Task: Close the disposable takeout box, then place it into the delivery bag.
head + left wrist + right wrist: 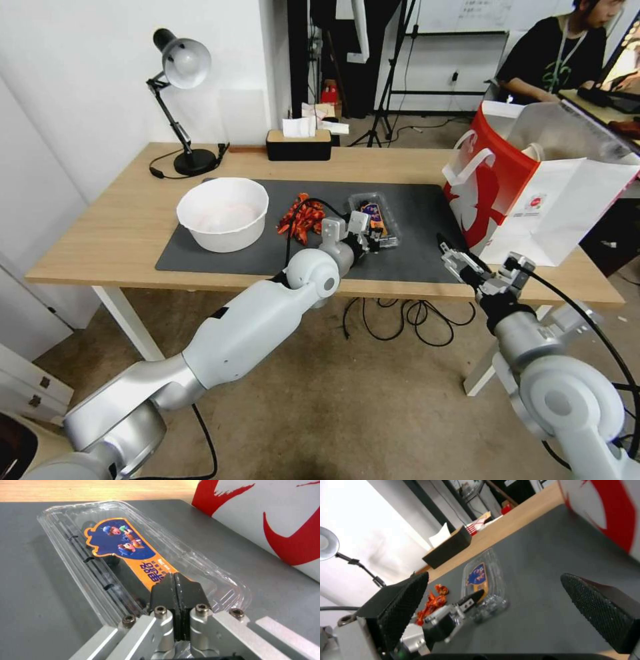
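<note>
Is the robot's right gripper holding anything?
No, the right gripper hovers open above the mat, nothing between its pads.

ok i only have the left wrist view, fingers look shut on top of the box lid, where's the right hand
Observer: The right hand hovers open over the near edge of the mat, between the takeout box and the delivery bag, touching neither.
Operator: is the bag open
Observer: Yes, it stands with its mouth open and the foil lining showing.
Operator: anything on the box's other side
Observer: Orange-red wrappers lie close on the robot's left of the box, and a white bowl sits beyond them.
</note>
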Controlling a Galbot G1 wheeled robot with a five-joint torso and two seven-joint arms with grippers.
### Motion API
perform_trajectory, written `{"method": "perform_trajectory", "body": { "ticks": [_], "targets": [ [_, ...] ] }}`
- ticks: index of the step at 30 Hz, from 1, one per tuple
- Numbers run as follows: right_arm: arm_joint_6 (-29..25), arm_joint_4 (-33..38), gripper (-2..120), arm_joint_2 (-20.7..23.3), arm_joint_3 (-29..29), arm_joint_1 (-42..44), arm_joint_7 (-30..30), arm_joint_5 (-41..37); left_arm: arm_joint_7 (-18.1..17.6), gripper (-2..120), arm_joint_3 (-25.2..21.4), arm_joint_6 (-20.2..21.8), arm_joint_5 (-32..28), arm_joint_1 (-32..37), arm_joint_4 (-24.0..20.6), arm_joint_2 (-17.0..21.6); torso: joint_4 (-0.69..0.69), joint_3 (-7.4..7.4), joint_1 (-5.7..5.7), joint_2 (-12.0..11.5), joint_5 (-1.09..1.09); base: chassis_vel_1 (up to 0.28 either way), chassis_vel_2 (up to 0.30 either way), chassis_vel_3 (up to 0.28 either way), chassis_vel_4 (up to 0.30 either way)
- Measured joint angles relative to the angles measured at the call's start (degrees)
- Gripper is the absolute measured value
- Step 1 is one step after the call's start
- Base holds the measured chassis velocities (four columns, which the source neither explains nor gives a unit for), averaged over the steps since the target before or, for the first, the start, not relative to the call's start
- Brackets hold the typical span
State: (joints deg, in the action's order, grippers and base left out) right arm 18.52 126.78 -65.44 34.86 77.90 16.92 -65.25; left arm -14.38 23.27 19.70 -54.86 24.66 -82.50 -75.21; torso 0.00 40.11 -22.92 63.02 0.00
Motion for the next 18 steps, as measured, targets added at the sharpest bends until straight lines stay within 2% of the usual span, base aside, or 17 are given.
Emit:
{"method": "perform_trajectory", "body": {
  "ticks": [10, 18],
  "targets": [
    [3.2, -8.0, 100, 3.0, -4.5, -11.7, 4.1, -6.8, 0.3, 0, 0.2, -0.1, 0.8, 0.2, -0.1, 0.6, 0.0, 0.0, 0.0, 0.0, 0.0, 0.0, 0.0, 0.0, 0.0],
    [3.3, -16.7, 100, 2.0, -10.2, -20.8, 7.5, -7.5, 0.3, 0, 0.1, -0.1, 1.1, 0.7, 0.1, 0.4, 0.01, 0.0, 0.0, 0.0, -0.01, 0.0, 0.0, 0.0, 0.0]
  ]
}}
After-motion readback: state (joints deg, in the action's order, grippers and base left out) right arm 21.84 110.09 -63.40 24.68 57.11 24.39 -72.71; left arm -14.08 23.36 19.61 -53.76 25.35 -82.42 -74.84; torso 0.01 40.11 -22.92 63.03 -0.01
